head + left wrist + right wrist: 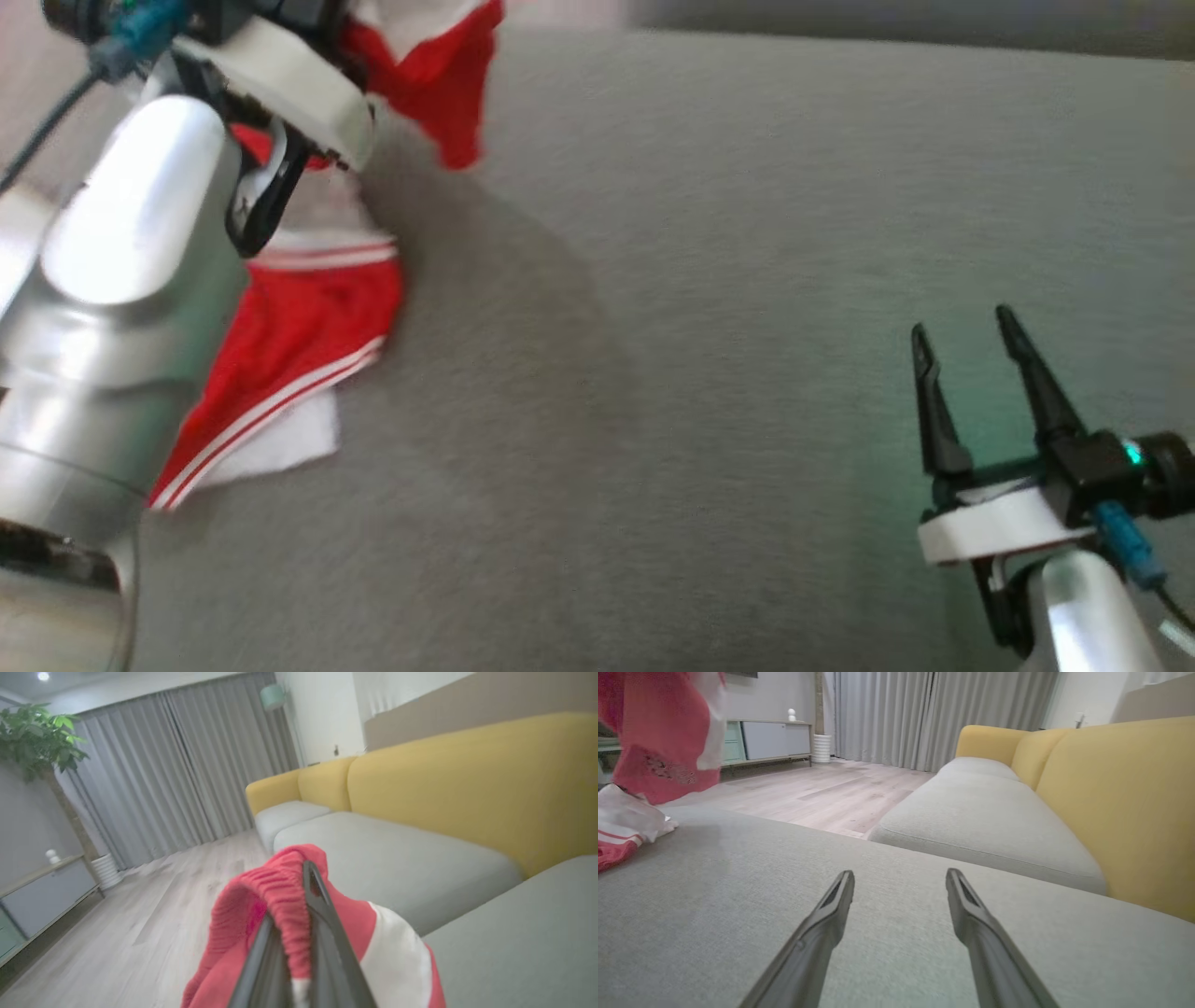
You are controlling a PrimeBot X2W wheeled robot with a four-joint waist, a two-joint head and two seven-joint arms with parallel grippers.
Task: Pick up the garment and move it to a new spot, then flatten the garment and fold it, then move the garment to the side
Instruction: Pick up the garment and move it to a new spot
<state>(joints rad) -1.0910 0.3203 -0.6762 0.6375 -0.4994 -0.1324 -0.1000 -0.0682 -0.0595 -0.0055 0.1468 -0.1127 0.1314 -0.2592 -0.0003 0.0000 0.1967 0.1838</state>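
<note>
Left tool clamps the ribbed hem of the red-and-white fabric garment over the grey sofa seat; this thin pinch could slip; right tool gapes apart

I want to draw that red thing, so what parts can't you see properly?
Garment shape: head view, the left arm covers its middle and the top edge cuts it.
Its dark mark: right wrist view, too blurred to read.
Left gripper tips: left wrist view, one buried in bunched cloth.
</note>
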